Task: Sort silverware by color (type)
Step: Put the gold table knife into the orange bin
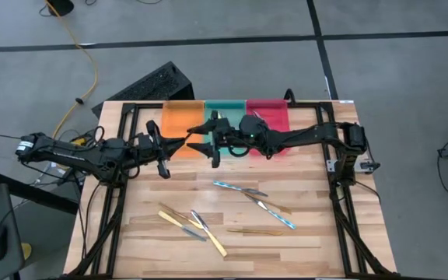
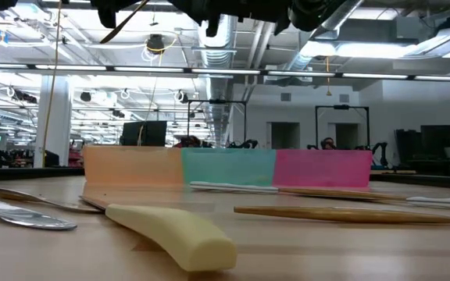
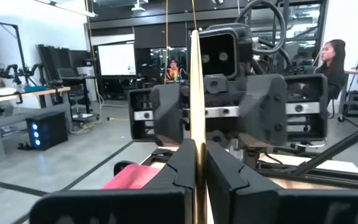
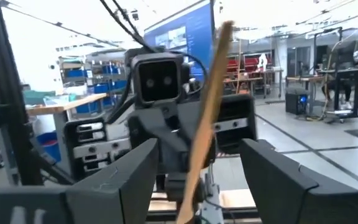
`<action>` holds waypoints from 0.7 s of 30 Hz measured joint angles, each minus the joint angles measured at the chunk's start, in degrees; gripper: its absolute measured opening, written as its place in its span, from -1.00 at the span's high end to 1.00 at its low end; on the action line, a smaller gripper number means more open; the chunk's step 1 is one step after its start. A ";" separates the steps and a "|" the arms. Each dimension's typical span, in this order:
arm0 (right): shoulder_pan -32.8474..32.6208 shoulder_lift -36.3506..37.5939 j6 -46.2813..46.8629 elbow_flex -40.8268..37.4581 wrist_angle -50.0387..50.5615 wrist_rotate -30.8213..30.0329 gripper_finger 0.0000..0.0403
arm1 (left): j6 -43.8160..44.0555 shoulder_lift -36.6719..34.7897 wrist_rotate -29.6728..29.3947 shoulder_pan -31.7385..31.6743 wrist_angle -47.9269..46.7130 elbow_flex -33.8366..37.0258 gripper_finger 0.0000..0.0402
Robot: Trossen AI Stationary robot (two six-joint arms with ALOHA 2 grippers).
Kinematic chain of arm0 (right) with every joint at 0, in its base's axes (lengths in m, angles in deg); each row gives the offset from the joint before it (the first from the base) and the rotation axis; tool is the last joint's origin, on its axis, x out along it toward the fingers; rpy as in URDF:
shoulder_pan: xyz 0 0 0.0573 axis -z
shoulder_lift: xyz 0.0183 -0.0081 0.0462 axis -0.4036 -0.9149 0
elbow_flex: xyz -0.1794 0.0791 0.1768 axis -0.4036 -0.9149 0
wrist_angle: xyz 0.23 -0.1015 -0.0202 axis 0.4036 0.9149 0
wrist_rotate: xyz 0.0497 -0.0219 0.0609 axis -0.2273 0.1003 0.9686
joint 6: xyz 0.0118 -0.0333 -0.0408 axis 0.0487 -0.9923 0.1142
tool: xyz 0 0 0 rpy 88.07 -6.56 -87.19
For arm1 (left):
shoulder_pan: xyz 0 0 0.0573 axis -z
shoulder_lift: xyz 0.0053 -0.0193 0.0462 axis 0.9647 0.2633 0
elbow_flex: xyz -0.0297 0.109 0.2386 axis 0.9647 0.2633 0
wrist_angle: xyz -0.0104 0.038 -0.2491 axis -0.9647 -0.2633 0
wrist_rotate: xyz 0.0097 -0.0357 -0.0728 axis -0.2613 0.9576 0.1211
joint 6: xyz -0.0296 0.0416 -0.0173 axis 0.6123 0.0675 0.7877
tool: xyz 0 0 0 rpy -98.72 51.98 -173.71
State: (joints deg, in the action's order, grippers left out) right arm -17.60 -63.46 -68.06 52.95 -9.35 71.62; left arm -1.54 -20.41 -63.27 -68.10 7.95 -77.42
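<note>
My left gripper (image 1: 164, 149) hovers above the table in front of the orange tray (image 1: 181, 118), shut on a thin bronze-gold utensil (image 3: 194, 93). My right gripper (image 1: 212, 144) faces it in front of the green tray (image 1: 224, 109). It is open, and the utensil's free end (image 4: 213, 106) stands in the gap between its fingers, clear of both. More silverware lies flat on the near half of the table: silver, bluish-handled pieces (image 1: 274, 211), yellow-handled pieces (image 1: 212, 239) and thin gold pieces (image 1: 255, 231). My left gripper pinches the bronze-gold utensil between its two fingers, partway along the utensil. The fingers come level from the table's left and lie along it. The utensil sticks out past the fingertips toward my right gripper, lifted clear of the table.
The orange tray, the green tray and a red tray (image 1: 274, 113) stand side by side at the table's far edge, right behind both grippers. In the low view a yellow handle (image 2: 174, 234) and a gold piece (image 2: 350, 212) lie close to the near edge.
</note>
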 joint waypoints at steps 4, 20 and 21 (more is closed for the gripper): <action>0.08 0.01 -0.19 2.15 0.40 -0.02 -0.27 | -0.11 0.00 -0.01 0.00 0.02 0.00 0.99; 0.22 0.07 -2.88 5.75 9.71 -1.16 0.77 | -1.13 0.01 -0.43 -0.07 0.04 0.00 0.98; 0.27 0.07 -2.88 5.77 9.93 -1.09 0.84 | -1.22 0.02 -0.51 -0.09 -0.03 0.00 0.98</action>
State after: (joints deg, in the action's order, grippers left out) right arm -17.34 -63.39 -70.94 58.72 0.58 70.52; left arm -2.76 -20.39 -63.78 -68.19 7.91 -77.42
